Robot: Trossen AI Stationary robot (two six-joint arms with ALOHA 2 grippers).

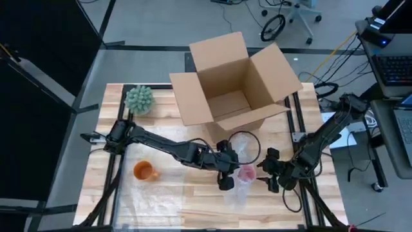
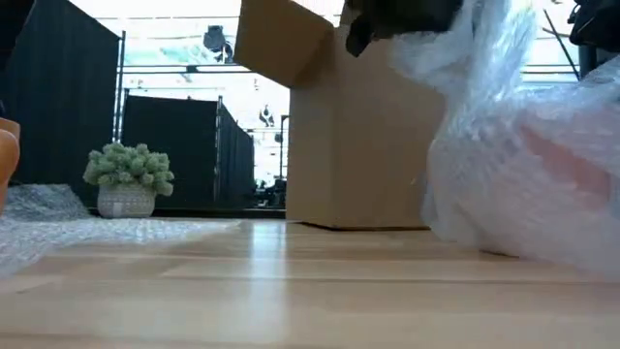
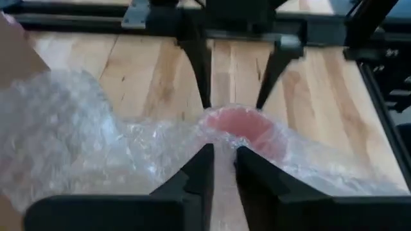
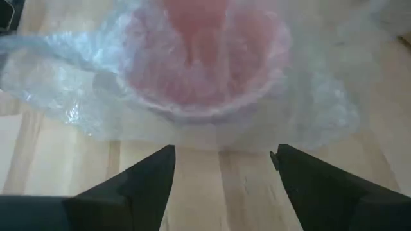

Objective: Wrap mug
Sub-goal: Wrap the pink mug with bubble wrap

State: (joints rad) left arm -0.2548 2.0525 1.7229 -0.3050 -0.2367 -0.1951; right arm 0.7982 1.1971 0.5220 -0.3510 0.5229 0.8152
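mug [image 1: 247, 172] in bubble wrap [image 1: 239, 190]: we see left hand [image 3: 223, 153] pinching the wrap, right hand [image 4: 221, 157] wide open, empty, right of worktop's [image 1: 193, 193] middle.

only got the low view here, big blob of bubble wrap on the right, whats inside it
Observer: A pink mug, covered by the bubble wrap.
Operator: whos holding the wrap
Observer: The left gripper is pinched on its edge, right beside the mug.
Operator: and the right one
Observer: The right gripper is open on the mug's other side, and the mug is not between its fingers.
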